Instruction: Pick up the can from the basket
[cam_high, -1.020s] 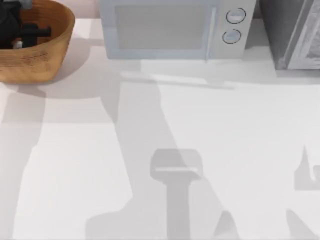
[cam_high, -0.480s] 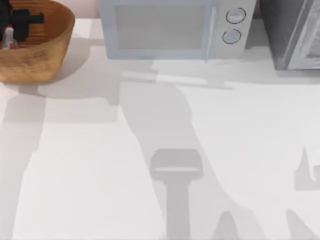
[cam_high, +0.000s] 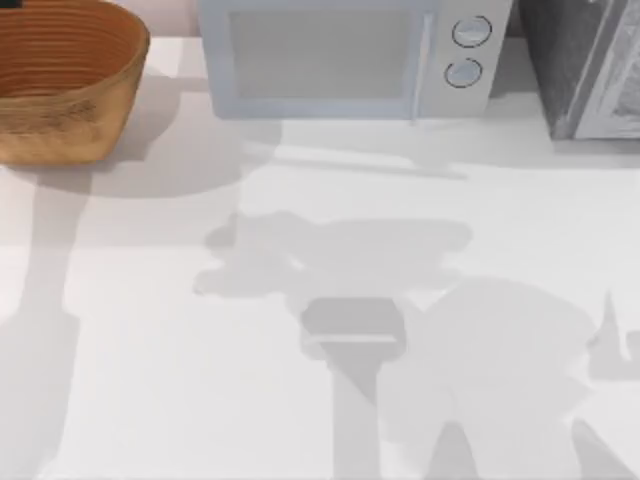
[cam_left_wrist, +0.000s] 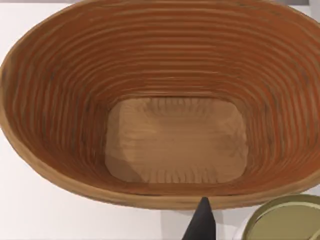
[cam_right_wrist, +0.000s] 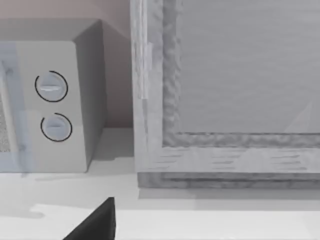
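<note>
The wicker basket (cam_left_wrist: 65, 110), upper left of the top view, sits empty. The can (cam_left_wrist: 287, 220), gold lid showing beside a left gripper fingertip (cam_left_wrist: 201, 222), looks light, rigid, smooth; best gripped across its sides. Grip unclear.

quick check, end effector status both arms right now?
Left end effector: above the basket, the can beside its fingertip; grip cannot be told.
Right end effector: facing the grey cabinet; cannot be told.
</note>
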